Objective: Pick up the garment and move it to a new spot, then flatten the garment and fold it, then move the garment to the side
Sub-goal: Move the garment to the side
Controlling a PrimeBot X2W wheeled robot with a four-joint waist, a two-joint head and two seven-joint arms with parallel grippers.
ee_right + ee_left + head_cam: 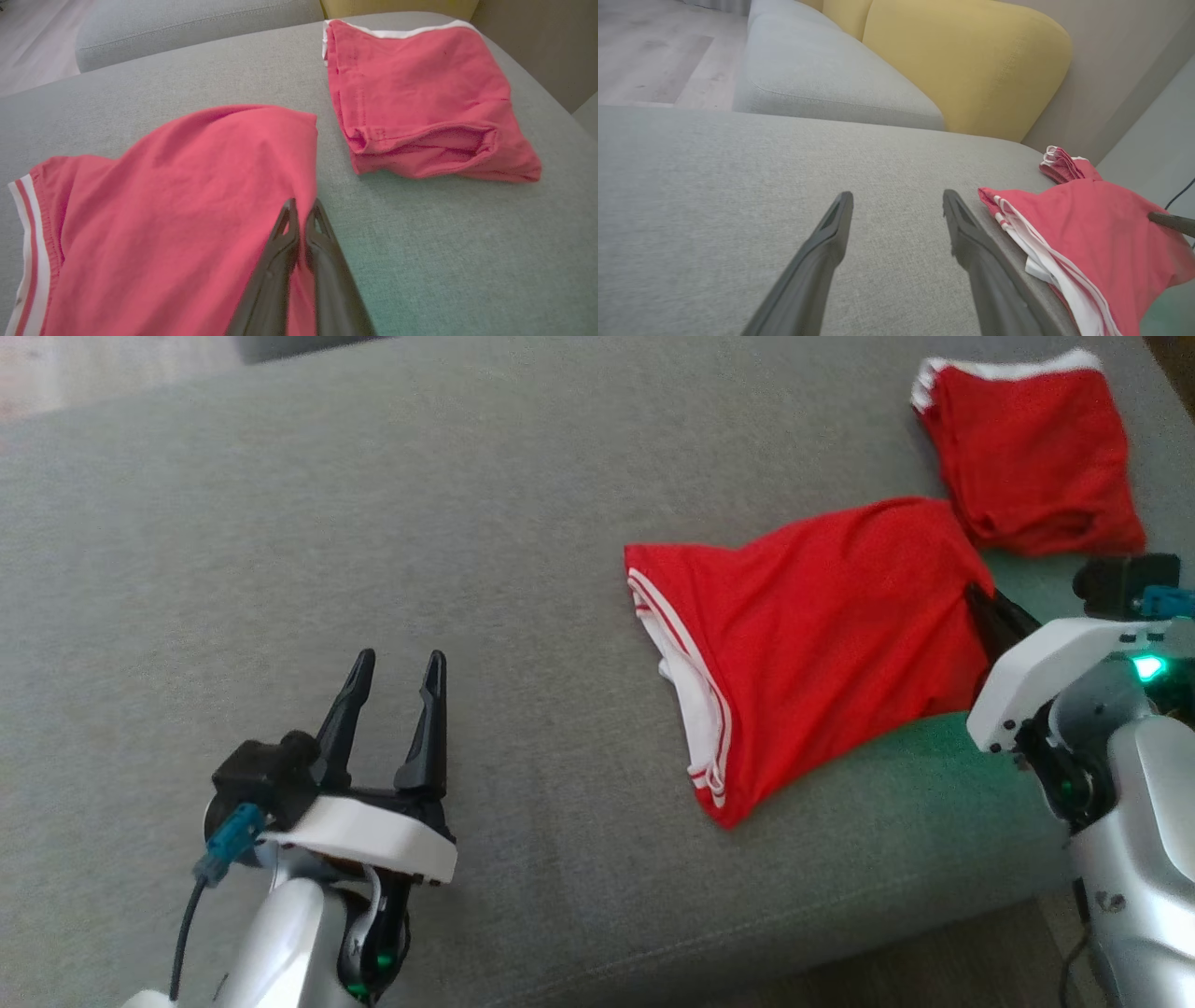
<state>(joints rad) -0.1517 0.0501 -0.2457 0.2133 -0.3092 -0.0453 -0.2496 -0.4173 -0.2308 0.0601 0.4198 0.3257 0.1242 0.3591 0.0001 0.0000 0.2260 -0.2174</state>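
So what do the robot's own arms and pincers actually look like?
The left pincer and right pincer match: two long, tapered black plastic fingers each. Behind each sits a white wrist shell on a glossy silver forearm. A blue plug with a dark cable sits by the left wrist, and a green light glows on the right wrist.

The fingertips of the right gripper pinch the right edge of the red garment in the head view. The red garment is cut off by the bottom edge in both wrist views.
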